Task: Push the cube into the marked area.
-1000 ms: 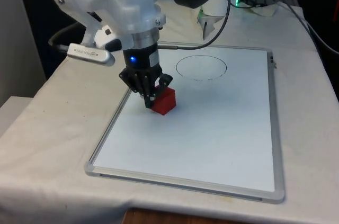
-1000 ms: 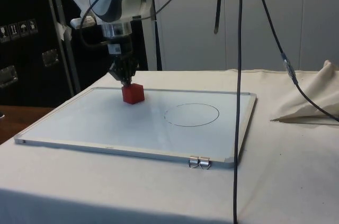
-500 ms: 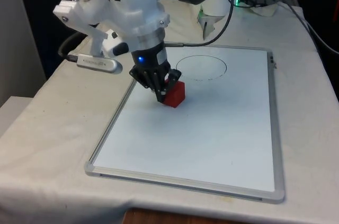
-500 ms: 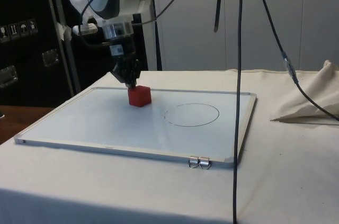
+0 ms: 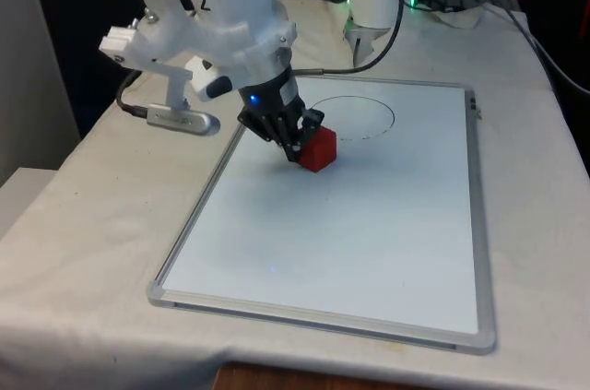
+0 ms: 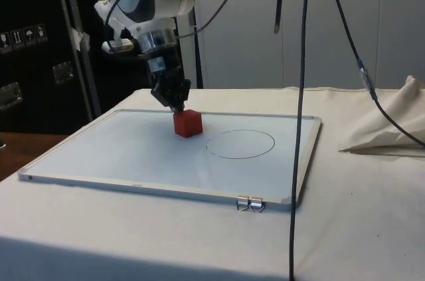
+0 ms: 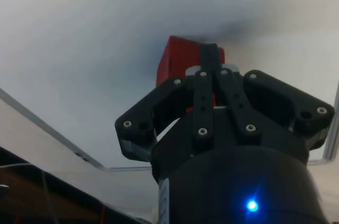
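Since the earlier frames, both the red cube (image 5: 318, 149) and the end effector (image 5: 297, 148) have travelled across the whiteboard (image 5: 369, 224) toward the drawn circle (image 5: 350, 117); the cube, formerly well short of the outline, now lies just beside it, apart from the line or barely at it. In the side view the cube (image 6: 187, 123) rests flat on the board, with the circle (image 6: 240, 143) a short way beyond it on the side away from the arm.

End effector state: fingers drawn together into a narrow, closed blade, holding nothing. In the wrist view the joined fingertips (image 7: 211, 60) press against one face of the cube (image 7: 177, 61), so contact is a push, not a grasp. The arm leans forward, tilting the tool toward the cube.

Governing relation: the cube sits directly ahead of the end effector, between it and the marked area. In the front view the end effector stands on the cube's left-hand side, while the circle lies up and to the right of the cube. End effector, cube and circle centre therefore fall roughly along one line, and judging from this, continued travel in that direction should carry the cube over the outline.

Likely risk: the cube appears turned slightly corner-on to the fingers, so an off-centre push could rotate it and let it slip sideways off the tip. The whiteboard lies on the cloth-covered desk (image 5: 83, 215).
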